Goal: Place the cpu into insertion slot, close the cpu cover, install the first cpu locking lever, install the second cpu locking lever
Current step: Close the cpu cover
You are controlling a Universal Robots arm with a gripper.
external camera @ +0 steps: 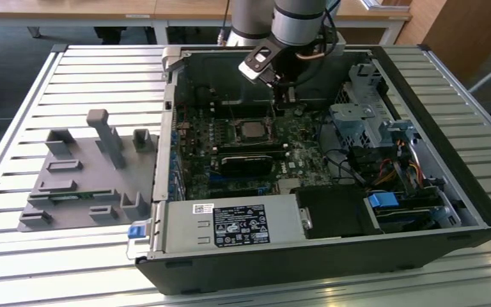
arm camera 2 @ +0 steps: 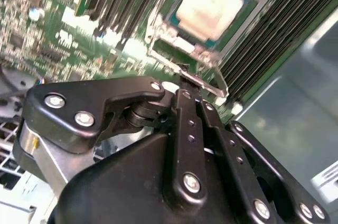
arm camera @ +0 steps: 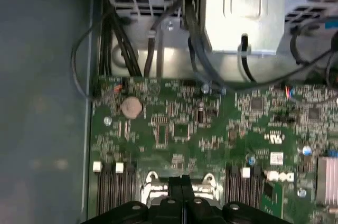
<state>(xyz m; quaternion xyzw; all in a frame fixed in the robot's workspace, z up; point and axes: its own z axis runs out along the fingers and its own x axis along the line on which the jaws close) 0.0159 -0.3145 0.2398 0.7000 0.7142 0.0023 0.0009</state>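
Note:
The cpu (arm camera 2: 211, 5), a pale silvery square, lies in the insertion slot (arm camera 2: 170, 29) on the green motherboard. In the exterior view the cpu (external camera: 250, 130) sits mid-board inside the open case. My gripper (external camera: 286, 97) hangs just right of the slot, toward the drive cage. In the second wrist view my gripper (arm camera 2: 185, 91) is shut, its black fingertips (arm camera 2: 182, 97) right at a thin silvery metal edge, the cpu cover (arm camera 2: 205, 82), which stands tilted beside the slot. I cannot tell whether anything is pinched. In the first wrist view my gripper (arm camera: 182, 180) shows closed above the board.
A power supply (external camera: 228, 225) fills the case's near side, and a long black card (external camera: 245, 163) lies in front of the slot. A drive cage (external camera: 360, 121) and cables (external camera: 399, 169) crowd the exterior view's right. A grey fixture (external camera: 84, 179) stands on the slatted table.

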